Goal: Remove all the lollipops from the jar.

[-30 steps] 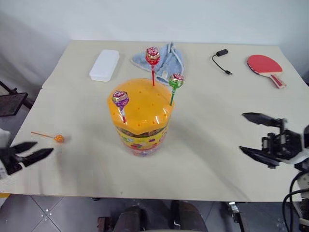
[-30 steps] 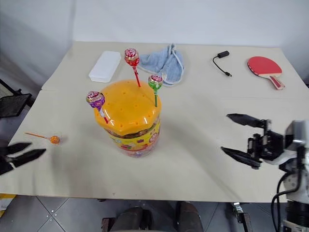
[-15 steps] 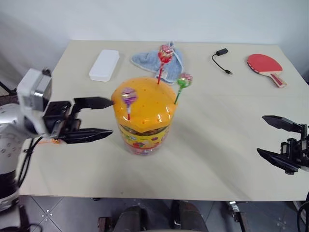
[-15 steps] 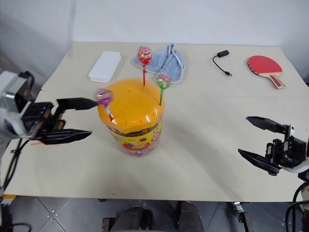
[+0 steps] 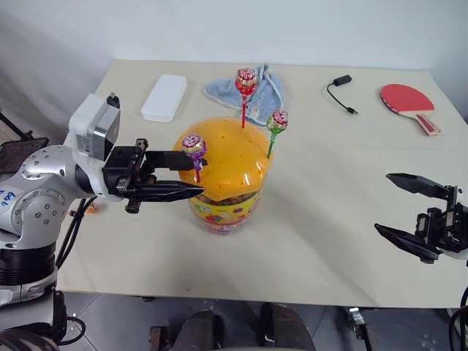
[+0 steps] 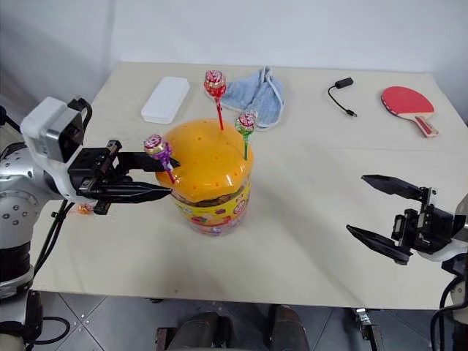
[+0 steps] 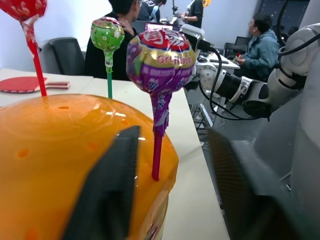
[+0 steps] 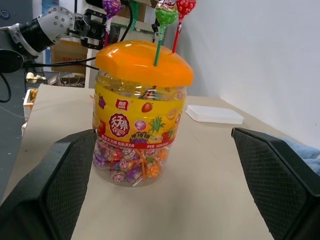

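The jar (image 5: 219,208), a clear tub with a yellow label and an orange domed lid (image 5: 230,157), stands mid-table. Three lollipops stick up from the lid: red (image 5: 246,79) at the back, green (image 5: 277,120) on the right, purple (image 5: 194,143) on the left. My left gripper (image 5: 199,175) reaches in level from the left. Its fingers (image 7: 112,190) stand on either side of the purple lollipop's stick (image 7: 157,152) without touching it, so it is open. An orange lollipop (image 6: 84,208) lies on the table under my left arm. My right gripper (image 5: 382,202) hangs open, well right of the jar.
A flat white box (image 5: 163,97) and a blue cloth (image 5: 259,91) lie behind the jar. A black cable (image 5: 341,91) and a red paddle (image 5: 406,99) sit at the back right. The table's front edge runs well below both grippers.
My left arm swung in from the table's left edge to the jar, and its jaws have narrowed around the purple lollipop's stick. The right gripper stayed put, open.
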